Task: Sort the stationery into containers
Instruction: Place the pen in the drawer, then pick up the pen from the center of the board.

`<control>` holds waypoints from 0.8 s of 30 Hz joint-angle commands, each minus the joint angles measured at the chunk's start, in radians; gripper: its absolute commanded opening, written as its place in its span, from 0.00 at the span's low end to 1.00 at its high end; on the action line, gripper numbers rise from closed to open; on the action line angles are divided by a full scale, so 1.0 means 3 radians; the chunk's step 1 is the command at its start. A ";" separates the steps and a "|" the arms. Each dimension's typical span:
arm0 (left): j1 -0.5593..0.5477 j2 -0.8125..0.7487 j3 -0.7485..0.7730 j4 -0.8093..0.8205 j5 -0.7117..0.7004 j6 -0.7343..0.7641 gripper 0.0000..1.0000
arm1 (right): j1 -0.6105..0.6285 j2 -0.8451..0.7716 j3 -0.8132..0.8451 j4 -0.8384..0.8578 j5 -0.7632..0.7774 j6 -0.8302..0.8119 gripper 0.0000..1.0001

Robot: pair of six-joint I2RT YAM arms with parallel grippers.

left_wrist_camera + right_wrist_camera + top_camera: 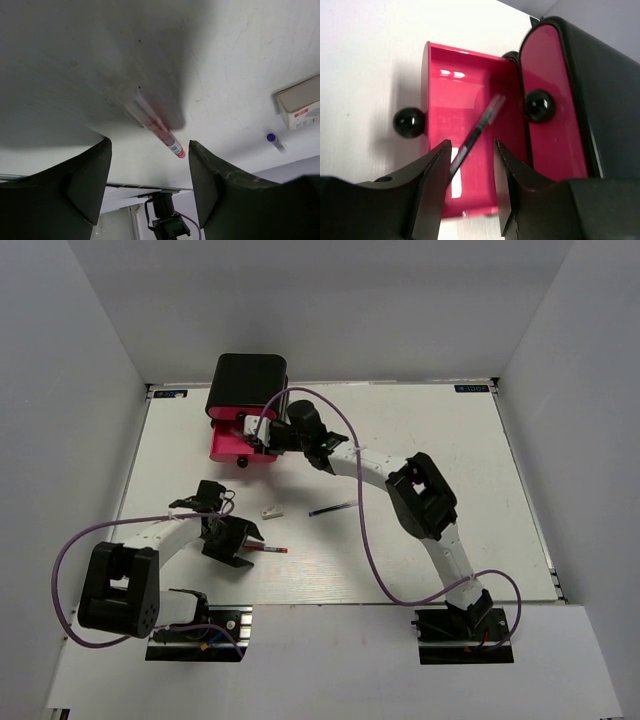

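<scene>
Grey walls stand around a white surface [430, 540]. A black chest [247, 383] sits at the far side, and one pink drawer [450, 90] is pulled out of it toward the arms. The right claw [472, 147] hangs right over that open drawer. Its fingers are apart, and the gap is wider than the thin pen [481, 124] tilted between them above the drawer. The pen looks blurry, and I cannot tell if a finger touches it. The left claw [150, 172] is well away from the chest, low over the surface. It is wide open and holds nothing. A red pen [162, 134] lies on the surface just under its gap. A small white eraser [271, 511] and a dark blue pen [332, 508] lie closer to the chest than the red pen, a little apart from each other.
</scene>
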 commanded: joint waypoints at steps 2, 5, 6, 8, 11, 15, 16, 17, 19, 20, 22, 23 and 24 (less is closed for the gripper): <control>-0.0040 0.0116 0.0114 0.0049 -0.0076 -0.0055 0.72 | -0.0123 -0.0613 -0.0316 0.0496 -0.0020 0.0393 0.45; -0.0070 0.0265 0.0236 -0.0002 -0.0107 -0.0055 0.69 | -0.0205 -0.1082 -0.0918 0.0710 -0.0061 0.0481 0.45; -0.0070 0.0300 0.0236 -0.0058 -0.0152 -0.0055 0.64 | -0.0210 -0.1145 -0.1016 0.0747 -0.0071 0.0486 0.45; -0.0101 0.0408 0.0277 -0.0089 -0.0153 -0.0055 0.59 | -0.0281 -0.1436 -0.1400 0.0859 -0.0096 0.0527 0.45; -0.0132 0.0408 0.0277 -0.0049 -0.0153 -0.0055 0.46 | -0.0358 -0.1763 -0.1809 0.0946 -0.0112 0.0563 0.45; -0.0132 0.0291 0.0247 -0.0018 -0.0194 -0.0055 0.26 | -0.0537 -0.2131 -0.2223 0.0931 -0.0178 0.0640 0.47; -0.0132 0.0230 0.0277 -0.0018 -0.0194 -0.0085 0.18 | -0.0553 -0.2228 -0.2350 0.0921 -0.0199 0.0630 0.47; -0.0132 0.0163 0.0308 -0.0018 -0.0194 -0.0086 0.15 | -0.0598 -0.2280 -0.2407 0.0921 -0.0219 0.0624 0.47; -0.0132 -0.0020 0.0445 -0.0084 -0.0194 -0.0086 0.03 | -0.0655 -0.2428 -0.2602 0.0916 -0.0250 0.0604 0.47; -0.0132 -0.0077 0.0512 -0.0135 -0.0244 -0.0121 0.00 | -0.0675 -0.2550 -0.2779 0.0906 -0.0250 0.0609 0.47; -0.0132 -0.0179 0.0772 -0.0258 -0.0347 -0.0152 0.00 | -0.0736 -0.2623 -0.2878 0.0900 -0.0255 0.0604 0.47; -0.0132 -0.0256 0.0864 -0.0258 -0.0413 -0.0152 0.00 | -0.0742 -0.2719 -0.3025 0.0885 -0.0260 0.0589 0.47; -0.0081 -0.0257 0.1032 -0.0258 -0.0414 -0.0187 0.00 | -0.0777 -0.2740 -0.3082 0.0850 -0.0275 0.0543 0.48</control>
